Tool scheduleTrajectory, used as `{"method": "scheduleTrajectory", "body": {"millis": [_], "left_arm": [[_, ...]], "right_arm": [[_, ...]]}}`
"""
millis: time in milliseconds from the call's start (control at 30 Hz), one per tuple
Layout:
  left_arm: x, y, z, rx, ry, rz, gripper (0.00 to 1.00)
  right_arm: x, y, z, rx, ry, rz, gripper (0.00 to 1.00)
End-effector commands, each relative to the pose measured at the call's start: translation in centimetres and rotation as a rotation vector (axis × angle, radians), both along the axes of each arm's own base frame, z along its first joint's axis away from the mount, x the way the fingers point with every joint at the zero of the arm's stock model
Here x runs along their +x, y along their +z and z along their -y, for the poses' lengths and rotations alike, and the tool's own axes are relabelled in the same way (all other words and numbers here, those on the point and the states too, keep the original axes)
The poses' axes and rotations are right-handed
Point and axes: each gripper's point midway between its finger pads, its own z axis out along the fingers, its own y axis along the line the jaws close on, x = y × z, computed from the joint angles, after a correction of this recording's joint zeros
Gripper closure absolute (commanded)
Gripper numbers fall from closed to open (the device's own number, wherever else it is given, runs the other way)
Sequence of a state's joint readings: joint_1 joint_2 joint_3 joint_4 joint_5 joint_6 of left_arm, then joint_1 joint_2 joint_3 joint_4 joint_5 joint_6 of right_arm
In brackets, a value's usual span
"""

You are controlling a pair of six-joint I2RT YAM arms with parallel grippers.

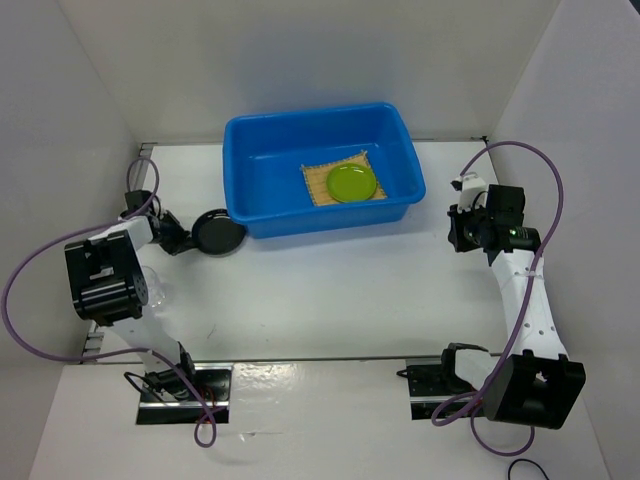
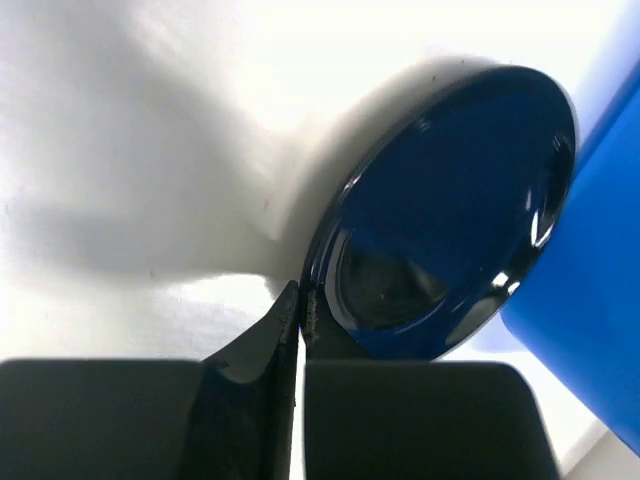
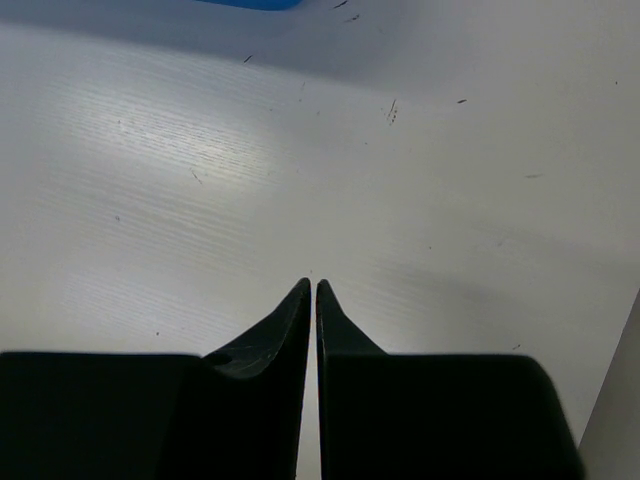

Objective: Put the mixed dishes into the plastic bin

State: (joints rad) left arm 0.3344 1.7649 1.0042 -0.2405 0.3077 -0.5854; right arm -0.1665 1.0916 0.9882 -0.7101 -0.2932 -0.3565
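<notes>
The blue plastic bin (image 1: 405,140) stands at the back centre. Inside it the tan bamboo mat (image 1: 316,184) lies flat with the lime-green plate (image 1: 352,183) on top. The black plate (image 1: 218,233) is just left of the bin's front left corner. My left gripper (image 1: 186,238) is shut on its near rim. In the left wrist view the black plate (image 2: 450,200) is tilted, pinched at its edge by my left gripper (image 2: 303,296), with the bin wall (image 2: 600,300) close on the right. My right gripper (image 1: 456,236) is shut and empty, right of the bin; it also shows in the right wrist view (image 3: 312,286).
A clear glass cup (image 1: 152,286) seems to sit beside the left arm, partly hidden by it. White walls close in the table on the left, back and right. A sliver of the bin (image 3: 250,3) shows at the top of the right wrist view.
</notes>
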Motion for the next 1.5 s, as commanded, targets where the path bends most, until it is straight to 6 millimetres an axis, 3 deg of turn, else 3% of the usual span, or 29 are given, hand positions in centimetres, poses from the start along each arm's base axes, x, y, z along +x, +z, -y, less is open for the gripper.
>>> {"method": "scheduleTrajectory", "body": {"millis": [0,133,267,300,367,533,633,733,767,833,867,900,933,967,1000,1033,1067,1100,1133,1167,1200,1233,1267,1300,1333,1367,1400,1467], "left_arm": [[-1.4,0.8,-1.2,0.069,0.041,-0.039,1.0],[-2.3,5.1,-4.7,0.212,0.199,0.007,1.0],[-3.1,9.0,-6.6,0.236,0.332,0.06,1.0],[-2.9,11.1,-6.7,0.241,0.346,0.107,1.0],[-2.9,13.3,-7.0,0.223,0.376,0.164,1.0],[-2.2,21.6,-5.7,0.136,0.409,0.364,1.0],[-1.5,26.1,-4.2,0.046,0.396,0.485,1.0],[-0.2,30.6,-1.0,-0.087,0.303,0.62,1.0],[0.5,32.1,1.7,-0.14,0.209,0.664,1.0],[1.6,33.8,4.9,-0.186,0.108,0.701,1.0],[2.6,33.4,6.3,-0.204,0.069,0.68,1.0],[3.0,35.3,9.4,-0.225,-0.013,0.709,1.0],[3.5,35.6,10.7,-0.21,-0.056,0.72,1.0],[4.6,34.4,12.0,-0.221,-0.074,0.666,1.0],[4.9,36.1,14.7,-0.222,-0.144,0.702,1.0],[6.3,34.2,16.0,-0.217,-0.168,0.638,1.0],[7.0,34.0,17.2,-0.214,-0.193,0.625,1.0],[7.3,33.8,19.6,-0.21,-0.236,0.615,1.0],[9.1,34.0,21.0,-0.202,-0.258,0.613,1.0],[9.6,33.5,21.9,-0.185,-0.273,0.589,1.0],[11.0,31.0,23.9,-0.177,-0.29,0.533,1.0],[11.5,30.2,24.7,-0.164,-0.302,0.508,1.0],[12.4,31.7,25.5,-0.156,-0.315,0.544,1.0],[13.6,28.9,26.9,-0.15,-0.328,0.487,1.0],[13.9,28.1,27.6,-0.15,-0.338,0.46,1.0],[14.8,29.3,28.3,-0.151,-0.342,0.499,1.0],[15.9,26.6,29.3,-0.147,-0.352,0.452,1.0],[16.9,25.4,30.4,-0.142,-0.36,0.432,1.0]], "right_arm": [[0.7,0.8,0.1,-0.002,0.006,0.054,0.9],[0.6,0.4,0.1,-0.001,0.005,0.045,0.9],[0.6,0.4,0.1,-0.001,0.005,0.045,0.9],[0.6,0.4,0.1,-0.001,0.005,0.045,0.9],[0.6,0.4,0.1,-0.001,0.005,0.045,0.9],[0.6,0.4,0.1,-0.001,0.005,0.045,0.9],[0.6,0.4,0.1,-0.001,0.005,0.045,0.9],[0.6,0.4,0.1,-0.001,0.005,0.045,0.9],[0.6,0.4,0.1,-0.001,0.005,0.045,0.9],[0.6,0.4,0.3,-0.001,-0.004,0.045,0.9],[0.6,0.4,0.4,-0.001,-0.004,0.045,0.9],[0.6,0.4,0.4,-0.001,-0.004,0.045,0.9],[0.6,0.4,0.4,-0.001,-0.004,0.045,0.9],[0.6,0.4,0.4,-0.001,-0.004,0.045,0.9],[0.8,0.3,0.8,-0.007,-0.019,0.044,0.9],[0.9,-0.2,0.8,-0.005,-0.019,0.029,0.9],[0.9,-0.4,0.9,-0.003,-0.019,0.02,0.9],[1.0,-0.7,0.9,-0.001,-0.019,0.011,0.9],[1.1,-1.2,0.9,0.002,-0.019,-0.009,0.9],[1.1,-1.2,0.9,0.002,-0.019,-0.009,0.9],[1.2,-1.6,0.9,0.005,-0.019,-0.022,0.9],[1.2,-1.6,1.1,-0.002,-0.026,-0.024,0.9],[1.2,-1.6,1.1,-0.002,-0.026,-0.024,0.9],[1.2,-1.6,1.1,-0.002,-0.026,-0.024,0.9],[1.2,-1.6,1.1,-0.002,-0.026,-0.024,0.9],[1.2,-1.6,1.1,-0.002,-0.026,-0.024,0.9],[1.1,-1.6,1.2,0.005,-0.029,-0.022,0.9],[1.1,-1.6,1.2,0.005,-0.029,-0.022,0.9]]}}
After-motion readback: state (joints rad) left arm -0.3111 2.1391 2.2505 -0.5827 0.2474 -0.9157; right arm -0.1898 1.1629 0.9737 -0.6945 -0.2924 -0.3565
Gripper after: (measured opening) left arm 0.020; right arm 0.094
